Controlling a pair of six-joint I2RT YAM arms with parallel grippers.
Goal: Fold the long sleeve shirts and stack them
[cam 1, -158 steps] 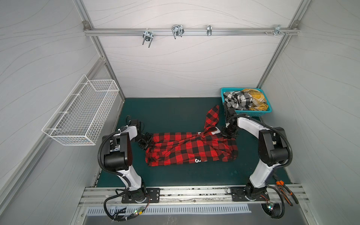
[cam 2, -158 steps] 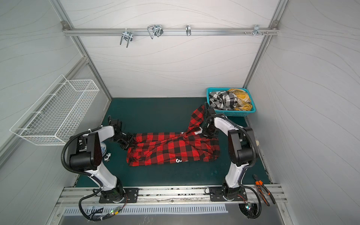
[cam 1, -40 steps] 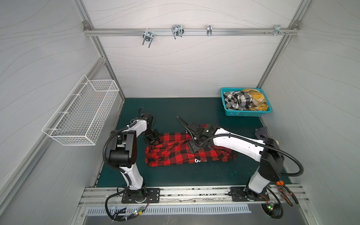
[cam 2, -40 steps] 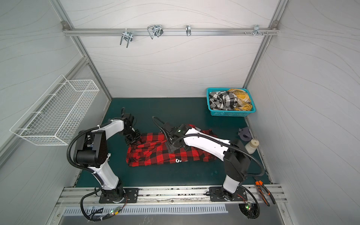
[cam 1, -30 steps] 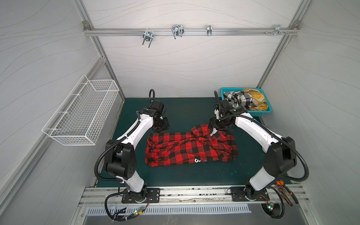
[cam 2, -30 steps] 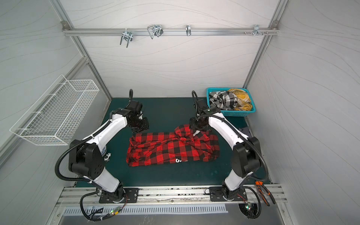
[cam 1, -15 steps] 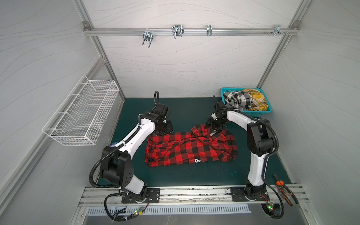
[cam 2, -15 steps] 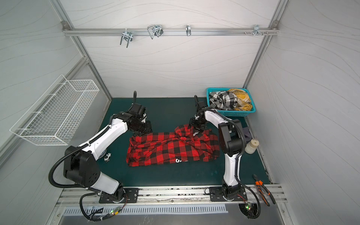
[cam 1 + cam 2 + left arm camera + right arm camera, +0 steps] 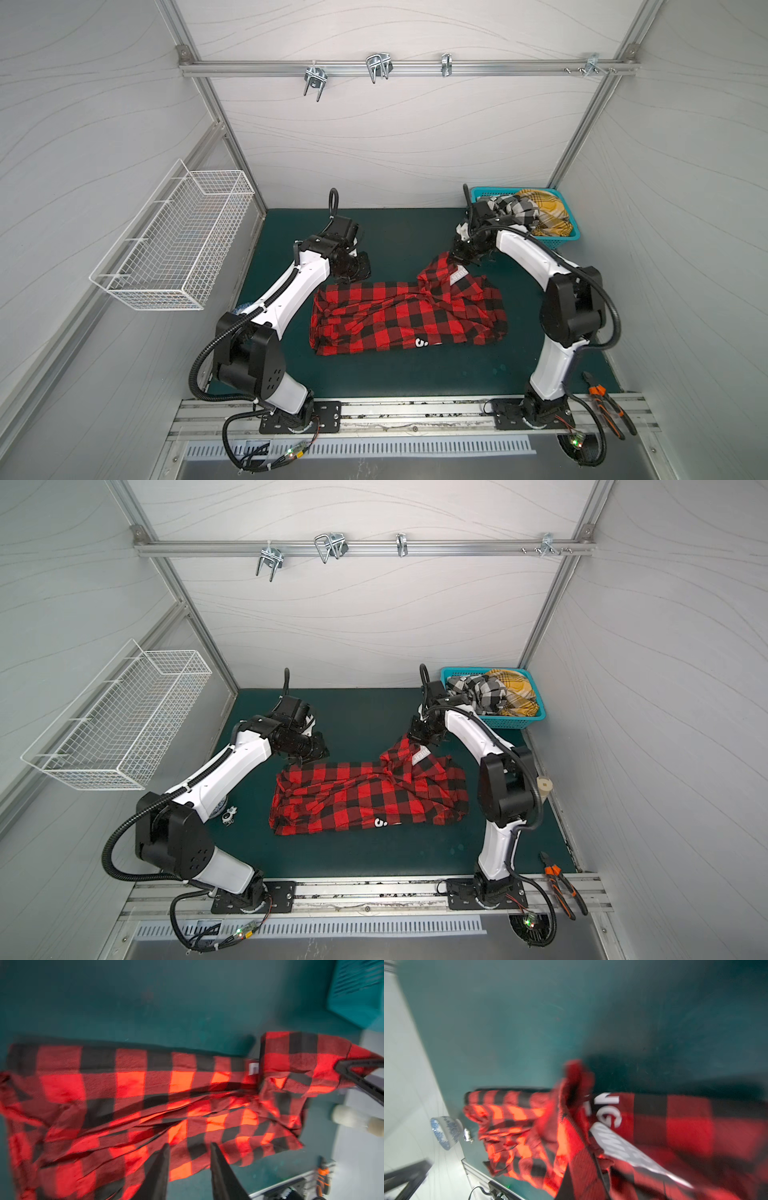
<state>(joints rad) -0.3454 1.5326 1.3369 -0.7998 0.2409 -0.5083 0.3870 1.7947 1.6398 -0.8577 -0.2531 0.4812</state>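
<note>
Red-and-black shirt (image 9: 407, 320) lying mid-tabletop (image 9: 395, 232), far right corner clamped in the right fingers (image 9: 459, 257); left fingers (image 9: 219, 1169) (apart, empty) should pinch the far left corner level before folding

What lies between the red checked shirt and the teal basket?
In both top views the right gripper, shut on a raised corner of the red checked shirt, and its arm fill that stretch; under them, bare green mat.

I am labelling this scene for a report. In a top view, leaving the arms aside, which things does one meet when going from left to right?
white wire basket → red-and-black shirt → teal basket → pliers
</note>
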